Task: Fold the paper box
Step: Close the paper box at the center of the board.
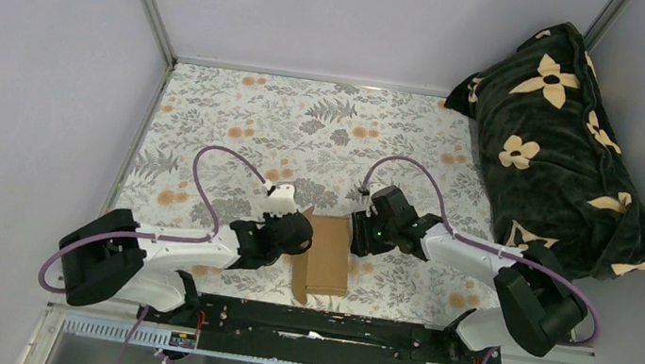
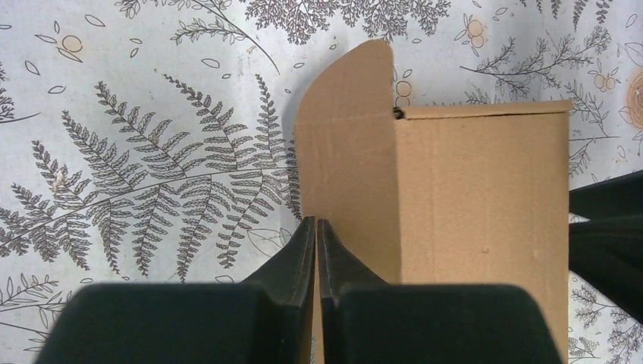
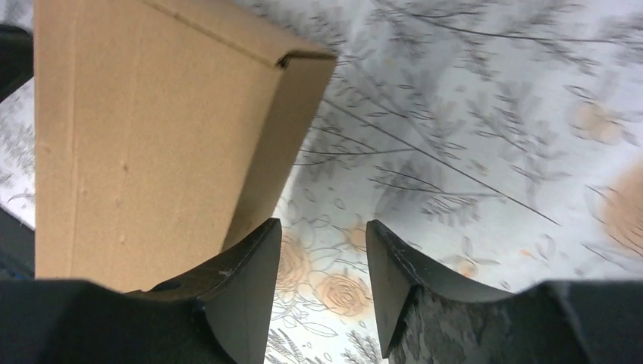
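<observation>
Here, paper box (image 1: pixel 327 257) lying flat, flap (image 2: pixel 341 129) sticking out

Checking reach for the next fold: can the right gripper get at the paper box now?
Probably yes: the right gripper stands open right beside the paper box, nothing between them.

Right end effector (image 3: pixel 324 227) parted, empty; paper box (image 3: pixel 144 136) just beside; floral cloth (image 3: pixel 493 167) beneath.

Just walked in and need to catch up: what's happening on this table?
A plain brown cardboard box lies on the floral tablecloth between the robot's two hands. The left hand is shut at the box's rounded side flap, which sticks out untucked. The right hand is open and empty beside the other side.
</observation>
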You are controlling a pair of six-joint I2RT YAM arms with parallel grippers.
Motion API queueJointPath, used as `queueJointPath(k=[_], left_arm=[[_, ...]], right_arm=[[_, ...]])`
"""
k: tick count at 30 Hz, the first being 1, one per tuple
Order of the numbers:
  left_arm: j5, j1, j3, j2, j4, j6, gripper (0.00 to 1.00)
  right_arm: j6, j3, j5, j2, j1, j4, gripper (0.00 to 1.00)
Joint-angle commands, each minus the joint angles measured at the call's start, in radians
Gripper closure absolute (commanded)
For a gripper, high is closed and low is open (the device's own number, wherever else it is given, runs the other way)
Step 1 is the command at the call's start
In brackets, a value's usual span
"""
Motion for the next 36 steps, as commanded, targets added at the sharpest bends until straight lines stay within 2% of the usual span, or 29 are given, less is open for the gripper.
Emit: queueJointPath(k=[1,6,12,22,36], left_arm=[[-0.018,0.003,0.008,-0.043,0.026,0.007,0.91],[-0.02,0.003,-0.027,-0.146,-0.026,-0.01,0.9],[0.026,0.002,-0.059,-0.2,-0.014,-0.021,0.89],[0.052,-0.013,-0.054,-0.123,0.056,-0.023,0.89],[0.093,-0.024,-0.002,0.082,0.195,-0.015,0.9]], right_arm=[[0.063,0.02,0.229,-0.105,0.001,-0.101,0.47],[0.077,0.045,0.254,-0.197,0.001,-0.156,0.46],[0.111,0.034,0.134,-0.254,0.001,-0.098,0.46],[0.123,0.031,0.11,-0.2,0.082,-0.039,0.46],[0.145,0.001,0.148,-0.141,0.105,-0.01,0.5]])
